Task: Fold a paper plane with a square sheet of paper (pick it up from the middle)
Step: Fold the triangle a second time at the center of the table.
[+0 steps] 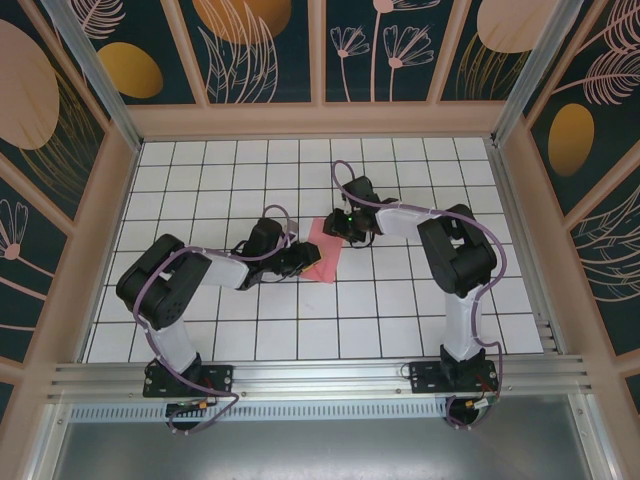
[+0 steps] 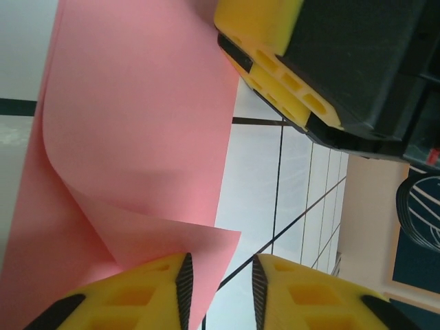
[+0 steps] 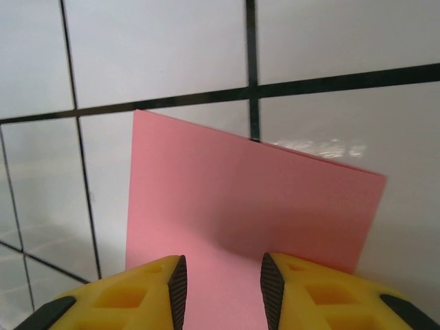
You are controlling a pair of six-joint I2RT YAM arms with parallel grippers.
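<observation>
The square sheet of paper (image 1: 325, 260) is pink and lies on the white grid table between my two grippers. In the left wrist view one flap of the paper (image 2: 137, 124) curls up over the rest. Its free corner reaches into the gap of my left gripper (image 2: 220, 271), beside the left finger; the jaws stand apart. My left gripper (image 1: 303, 256) is at the sheet's near left edge. My right gripper (image 1: 342, 224) is at the far right edge, open, low over the flat paper (image 3: 240, 192), jaws (image 3: 221, 275) apart. A paper plane is out of view.
The right gripper's yellow fingers (image 2: 282, 79) hang close above the sheet, opposite my left jaws. Wooden-framed walls (image 1: 320, 118) enclose the white grid table (image 1: 200, 180). An aluminium rail (image 1: 320, 378) runs along the near edge by the arm bases.
</observation>
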